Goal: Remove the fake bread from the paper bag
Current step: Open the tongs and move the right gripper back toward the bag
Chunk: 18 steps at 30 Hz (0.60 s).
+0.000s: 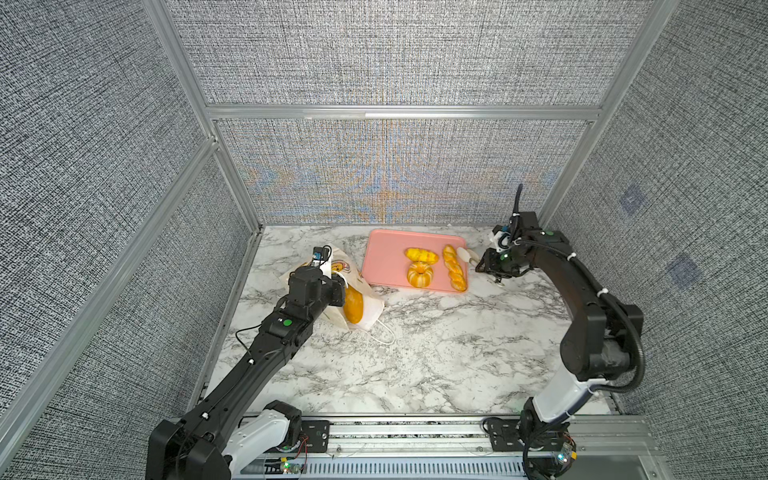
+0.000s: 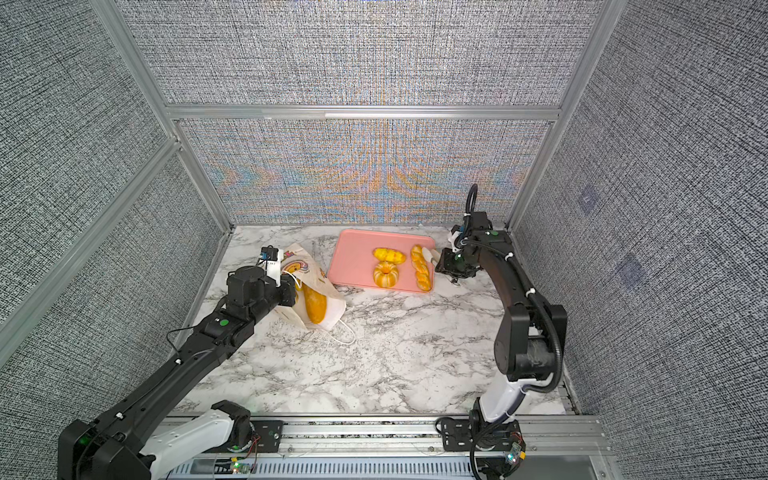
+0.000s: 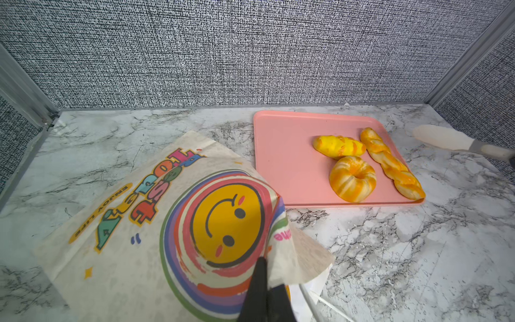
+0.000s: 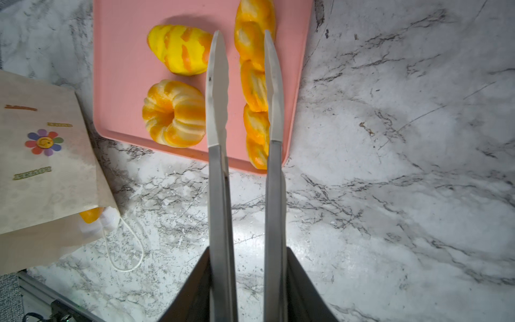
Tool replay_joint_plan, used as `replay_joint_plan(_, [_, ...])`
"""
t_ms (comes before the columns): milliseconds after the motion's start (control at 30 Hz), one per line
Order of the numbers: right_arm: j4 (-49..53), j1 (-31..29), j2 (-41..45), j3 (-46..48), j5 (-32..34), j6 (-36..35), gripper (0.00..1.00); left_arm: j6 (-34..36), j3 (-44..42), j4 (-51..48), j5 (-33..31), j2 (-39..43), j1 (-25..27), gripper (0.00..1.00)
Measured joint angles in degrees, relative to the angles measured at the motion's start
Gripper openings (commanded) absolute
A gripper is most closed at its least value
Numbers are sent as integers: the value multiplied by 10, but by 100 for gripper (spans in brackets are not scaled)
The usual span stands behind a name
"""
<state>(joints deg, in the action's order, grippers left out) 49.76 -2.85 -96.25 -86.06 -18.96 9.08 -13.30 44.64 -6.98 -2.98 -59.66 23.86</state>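
The white paper bag (image 1: 350,266) (image 2: 316,270) (image 4: 41,167) lies on its side at the left, smiley print up (image 3: 227,223). A long golden loaf (image 1: 354,305) (image 2: 313,305) shows in its open mouth. My left gripper (image 3: 267,274) (image 1: 341,286) is shut on the bag's upper edge at the mouth. A croissant (image 1: 422,255) (image 3: 338,146), a ring cake (image 1: 419,275) (image 3: 352,182) and a braided stick (image 1: 454,268) (image 4: 252,83) lie on the pink tray (image 1: 382,257). My right gripper (image 4: 248,249) (image 1: 486,266) holds metal tongs (image 4: 217,111) (image 3: 440,138), whose parted, empty arms hover by the stick.
The pink tray (image 2: 353,257) (image 3: 284,156) (image 4: 119,69) sits at the back middle of the marble table, close to the rear wall. A white cord handle (image 1: 384,334) (image 4: 125,251) trails from the bag toward the front. Grey panels wall in three sides.
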Motion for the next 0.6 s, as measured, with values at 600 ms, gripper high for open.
replay_joint_plan(600, [-231,-327,325,317,-170,255,37,-2,-12,9,2,4,0,0])
